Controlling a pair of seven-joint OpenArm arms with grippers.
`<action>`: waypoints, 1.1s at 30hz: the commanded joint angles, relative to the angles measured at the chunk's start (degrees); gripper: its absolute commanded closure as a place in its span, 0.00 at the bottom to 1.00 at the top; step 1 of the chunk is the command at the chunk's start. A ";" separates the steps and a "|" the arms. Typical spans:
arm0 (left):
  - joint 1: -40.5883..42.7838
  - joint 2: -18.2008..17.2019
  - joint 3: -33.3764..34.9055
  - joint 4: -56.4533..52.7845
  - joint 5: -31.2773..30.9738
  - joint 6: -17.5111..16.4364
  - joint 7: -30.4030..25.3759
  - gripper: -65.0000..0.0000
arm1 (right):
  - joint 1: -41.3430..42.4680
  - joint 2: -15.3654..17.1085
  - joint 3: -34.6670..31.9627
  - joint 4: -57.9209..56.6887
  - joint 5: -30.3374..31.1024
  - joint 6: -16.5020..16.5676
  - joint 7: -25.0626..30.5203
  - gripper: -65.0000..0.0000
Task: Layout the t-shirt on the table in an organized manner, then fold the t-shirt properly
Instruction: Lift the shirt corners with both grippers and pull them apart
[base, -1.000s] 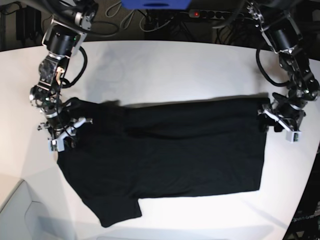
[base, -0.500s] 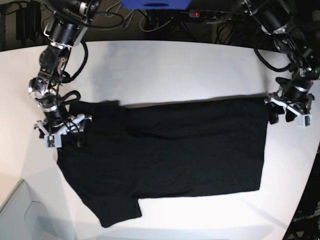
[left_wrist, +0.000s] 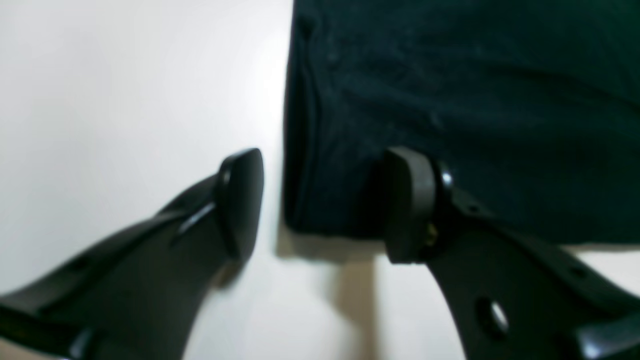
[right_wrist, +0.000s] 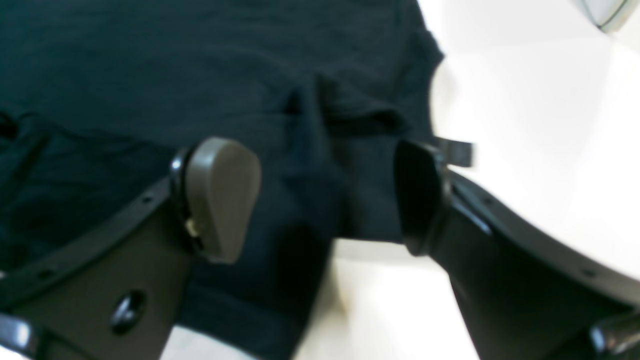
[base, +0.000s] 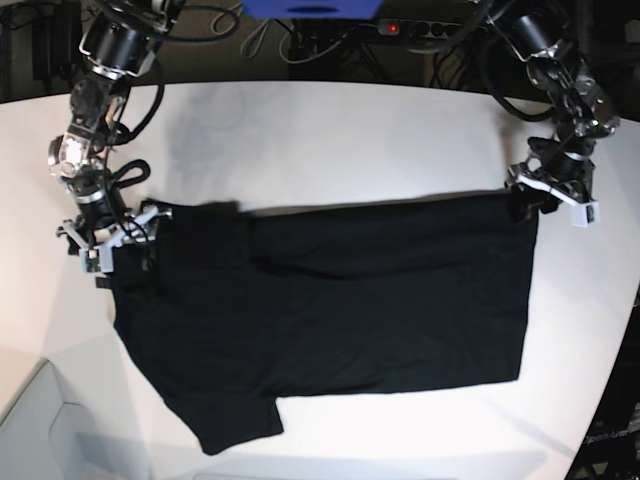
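- Black short-sleeved cloth t-shirt (base: 330, 300) lies flat on white smooth counter (base: 330, 140).
- Left end effector (left_wrist: 322, 205) spread, straddling shirt corner.
- Right end effector (right_wrist: 325, 195) spread above sleeve, gripping nothing.

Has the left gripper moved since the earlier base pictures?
Yes. The left gripper has moved up the picture, away from the camera, from beside the t-shirt's side edge to its far corner.

No readable text

No lettering, label, brand, number or sign can be read on the t-shirt (base: 330, 300), the surface (base: 330, 140) or anything else shown.
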 joint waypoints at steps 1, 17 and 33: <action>-0.85 -0.43 0.03 -0.74 0.82 0.12 1.58 0.45 | 1.09 0.91 1.36 1.10 1.08 -0.10 1.62 0.30; -2.87 -1.75 4.25 -4.61 0.82 0.12 1.49 0.99 | 2.76 5.39 5.58 -8.84 1.08 -0.10 1.62 0.30; -3.57 -3.68 4.16 -4.61 0.82 0.12 1.49 1.00 | 7.94 8.99 5.40 -17.54 1.08 -0.10 1.62 0.30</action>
